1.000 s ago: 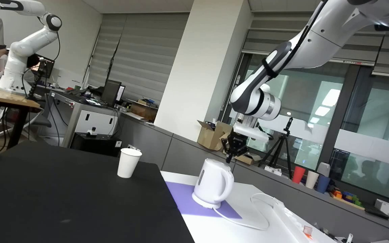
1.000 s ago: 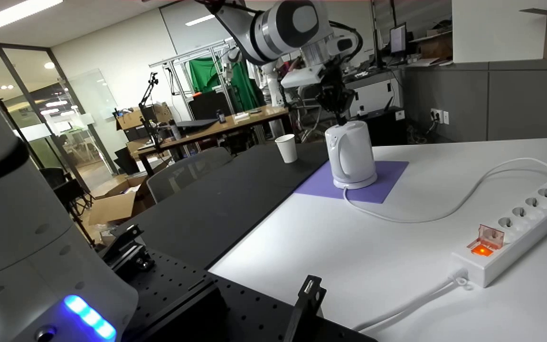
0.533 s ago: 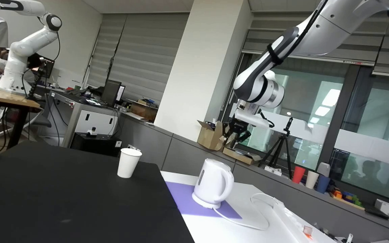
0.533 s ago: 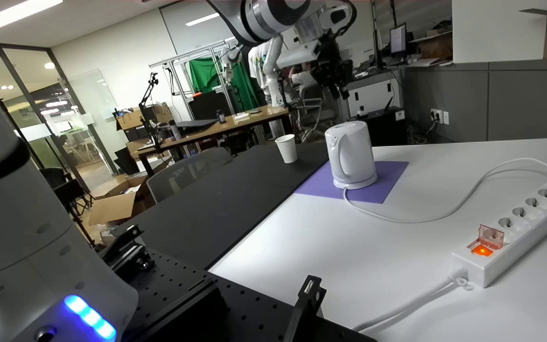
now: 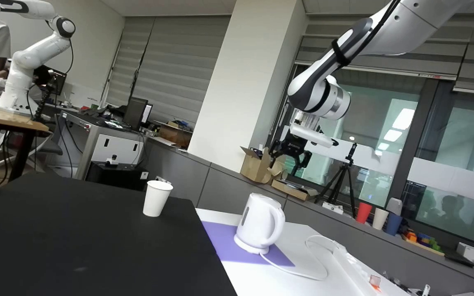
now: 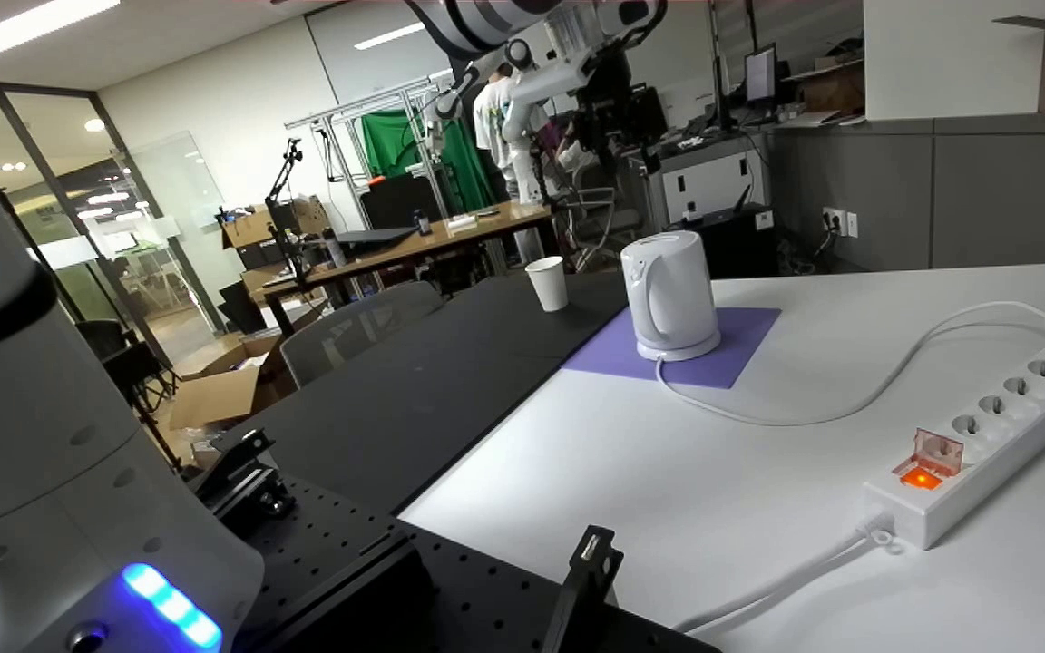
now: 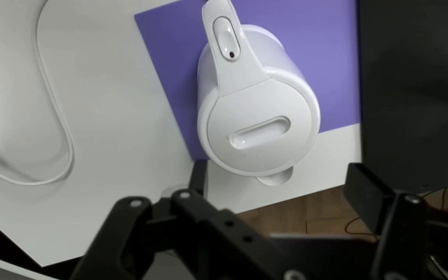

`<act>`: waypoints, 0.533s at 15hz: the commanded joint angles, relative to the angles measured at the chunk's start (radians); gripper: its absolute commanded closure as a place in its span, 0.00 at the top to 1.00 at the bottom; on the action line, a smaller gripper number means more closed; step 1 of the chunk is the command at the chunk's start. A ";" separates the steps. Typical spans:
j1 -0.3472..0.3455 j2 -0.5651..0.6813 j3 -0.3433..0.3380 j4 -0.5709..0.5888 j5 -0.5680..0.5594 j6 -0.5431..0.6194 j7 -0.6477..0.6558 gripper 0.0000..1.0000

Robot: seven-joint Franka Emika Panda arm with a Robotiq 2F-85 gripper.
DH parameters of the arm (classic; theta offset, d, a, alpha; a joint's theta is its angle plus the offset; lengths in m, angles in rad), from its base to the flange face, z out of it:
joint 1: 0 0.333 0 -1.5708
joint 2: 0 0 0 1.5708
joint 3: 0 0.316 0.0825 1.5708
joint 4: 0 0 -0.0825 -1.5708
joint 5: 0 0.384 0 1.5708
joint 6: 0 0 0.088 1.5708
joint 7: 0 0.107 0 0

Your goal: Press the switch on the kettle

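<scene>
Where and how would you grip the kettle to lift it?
Probably by the upright part of its handle, coming level from the handle's side, jaws closing across it: it is a slim loop jutting from the wide, rounded kettle body.

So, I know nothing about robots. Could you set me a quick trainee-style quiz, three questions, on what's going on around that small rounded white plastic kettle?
1. True or false: the small rounded white plastic kettle stands on a flat purple rectangular mat.

2. Fill the gap: seen from the wrist, the kettle's oval white switch sits on top of its white loop-shaped ____.

3. Pick one. The black two-fingered gripper is:
A) shut on the kettle
B) open and clear of the kettle
C) shut and resting on the mat

Key:
1. True.
2. Handle.
3. B.
</scene>
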 commanded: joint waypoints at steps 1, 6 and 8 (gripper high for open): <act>-0.008 -0.038 0.008 -0.004 0.012 -0.099 -0.020 1.00; -0.003 -0.018 0.008 0.005 0.001 -0.130 -0.028 1.00; -0.003 -0.015 0.008 0.004 0.001 -0.127 -0.028 1.00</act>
